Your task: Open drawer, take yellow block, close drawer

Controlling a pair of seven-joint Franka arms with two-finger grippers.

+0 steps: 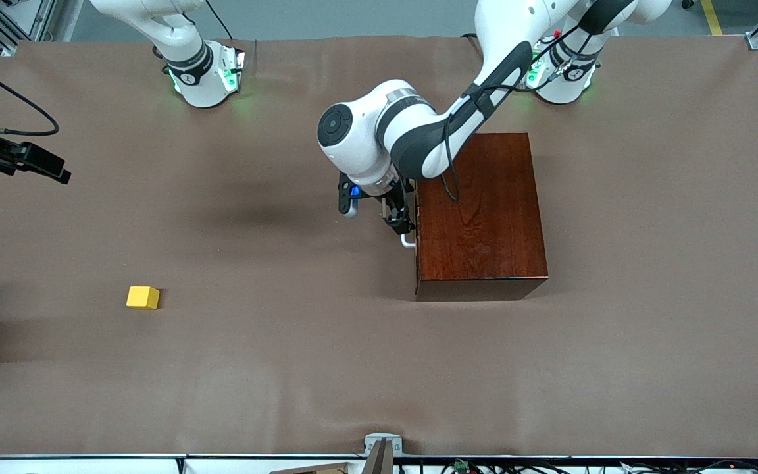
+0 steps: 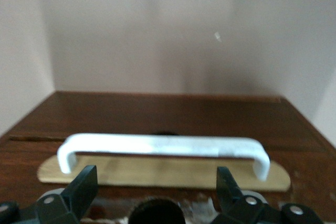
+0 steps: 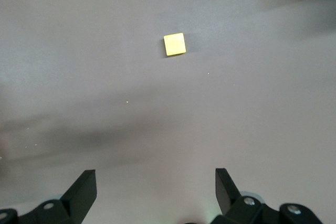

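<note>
- Largest in view is the counter [image 1: 379,368], covered in brown cloth that reaches all of its edges.
- Next in size is the glossy reddish-brown wooden box [image 1: 481,217], standing on the counter toward the left arm's end, closer to the edge where the robot bases stand than to the camera's edge.
- Its drawer [image 2: 168,129] sits flush in the box, shut, facing the right arm's end of the counter.
- On the drawer front, the white bar handle [image 2: 163,146] lies across a pale oval plate [image 2: 157,172].
- Left hand [image 2: 157,192] is right at the drawer front with its fingers spread wide along the handle's length, gripping nothing.
- Right hand [image 3: 156,192] hangs over the right arm's end of the counter, fingers wide apart and empty.
- Smallest is the yellow block [image 1: 143,297], alone on the cloth toward the right arm's end, well apart from the box and nearer the front camera than it.
</note>
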